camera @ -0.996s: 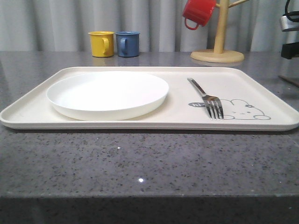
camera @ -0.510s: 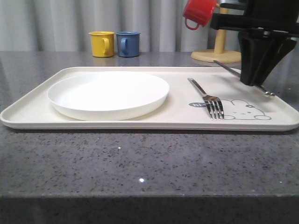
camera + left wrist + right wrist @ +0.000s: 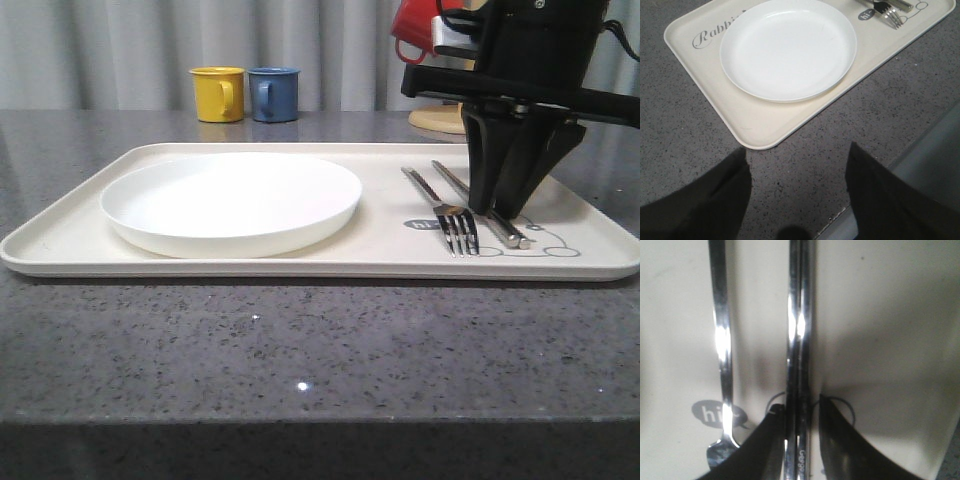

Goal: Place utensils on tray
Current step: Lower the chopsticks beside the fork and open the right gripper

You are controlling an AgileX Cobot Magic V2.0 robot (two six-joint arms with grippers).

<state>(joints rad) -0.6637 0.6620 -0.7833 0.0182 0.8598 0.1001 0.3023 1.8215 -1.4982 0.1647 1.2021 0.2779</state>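
Right end effector pinches chopsticks beside fork (tray rim well apart).

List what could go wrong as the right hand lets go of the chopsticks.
1. The chopsticks lie close beside the fork; a sideways slip on release may knock it.
2. The right hand sits low on the tray, so lifting before fully opening might drag the pair along.

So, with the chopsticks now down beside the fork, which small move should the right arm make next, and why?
Probably open the jaws and lift straight up. The right gripper is closed on the chopsticks, which appear to lie flat on the tray, parallel to the fork and apart from it. They seem placed already, so releasing without any sideways motion should keep them from sliding into the fork.
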